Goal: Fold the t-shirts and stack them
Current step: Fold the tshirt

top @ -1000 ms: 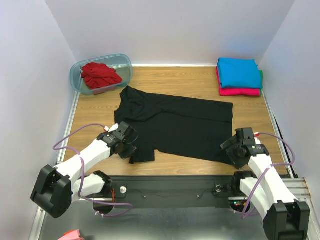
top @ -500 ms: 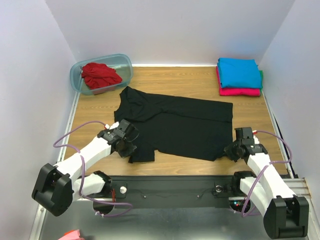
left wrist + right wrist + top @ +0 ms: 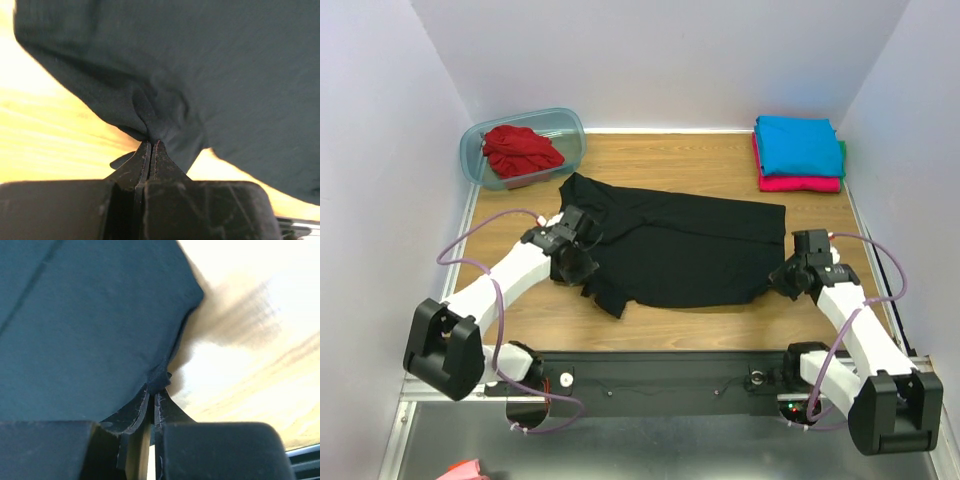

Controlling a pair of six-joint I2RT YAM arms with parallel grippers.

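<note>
Near edge of the black shirt (image 3: 690,250) now pulled farther from the near side than a moment ago, on the wooden table (image 3: 720,165) between pale walls (image 3: 650,60). Pinched tight on that cloth: left gripper (image 3: 576,264) and right gripper (image 3: 783,280), clear only from the wrist views.

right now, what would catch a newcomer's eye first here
The black t-shirt spread out centrally, pinched at both ends by the left hand and right hand. Behind: a red shirt crumpled in the tub far left, a turquoise shirt folded atop a magenta shirt far right.
</note>
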